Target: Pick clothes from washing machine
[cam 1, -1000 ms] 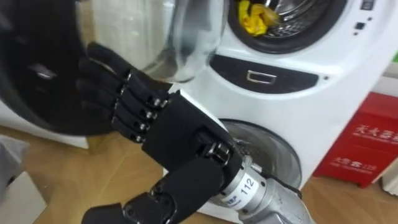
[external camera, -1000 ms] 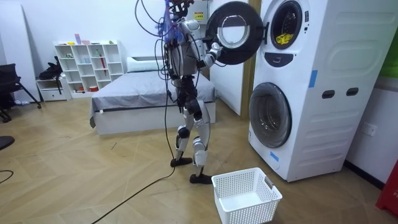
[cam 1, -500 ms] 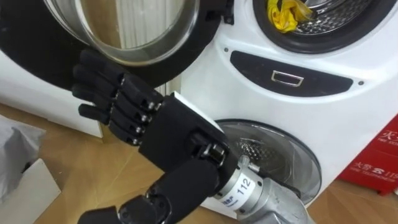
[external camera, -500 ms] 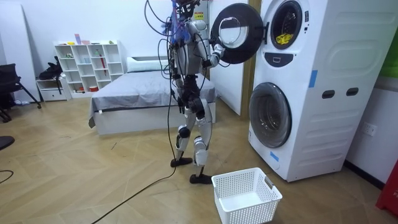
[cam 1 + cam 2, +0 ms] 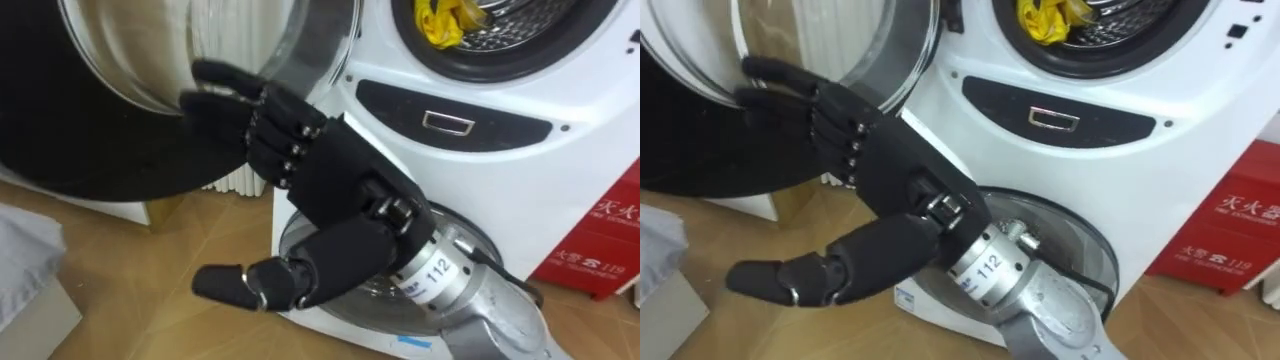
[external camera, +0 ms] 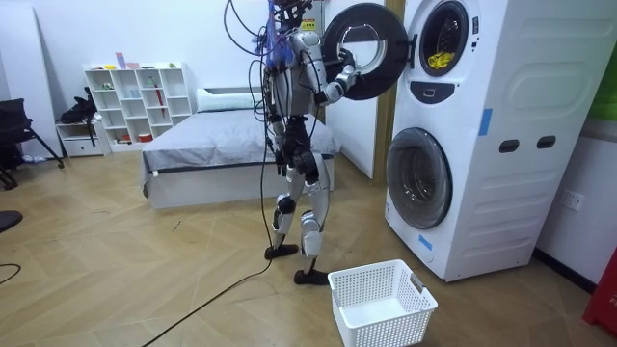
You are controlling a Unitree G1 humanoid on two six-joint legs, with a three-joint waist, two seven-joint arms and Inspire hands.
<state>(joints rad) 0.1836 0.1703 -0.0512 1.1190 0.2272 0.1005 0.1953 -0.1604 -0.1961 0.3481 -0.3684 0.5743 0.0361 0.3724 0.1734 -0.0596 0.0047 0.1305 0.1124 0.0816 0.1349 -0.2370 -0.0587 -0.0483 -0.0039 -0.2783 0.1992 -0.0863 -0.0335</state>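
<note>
The right hand (image 5: 320, 175), fingers straight and holding nothing, lies against the open door (image 5: 80, 150) at nine o'clock, apparently to push it wide and free the way to the yellow clothes (image 5: 440, 22) in the upper drum (image 5: 530, 20) at one o'clock.

Pale wood-pattern plank floor (image 6: 145, 280) runs across the whole room, evenly lit. The plain white back wall (image 6: 125, 34) has a white cube shelf unit (image 6: 135, 92) standing against it, small items in its compartments. Just beside the shelf is a low bed with a grey cover (image 6: 212, 145) and a white headboard (image 6: 227, 96). A tall white board (image 6: 34, 92) leans at the room view's left, with a black office chair (image 6: 12, 125) near it at the edge. A white wall socket (image 6: 576, 200) sits low on the right-hand wall. A red fire-extinguisher box (image 5: 605, 240) stands on the floor.
</note>
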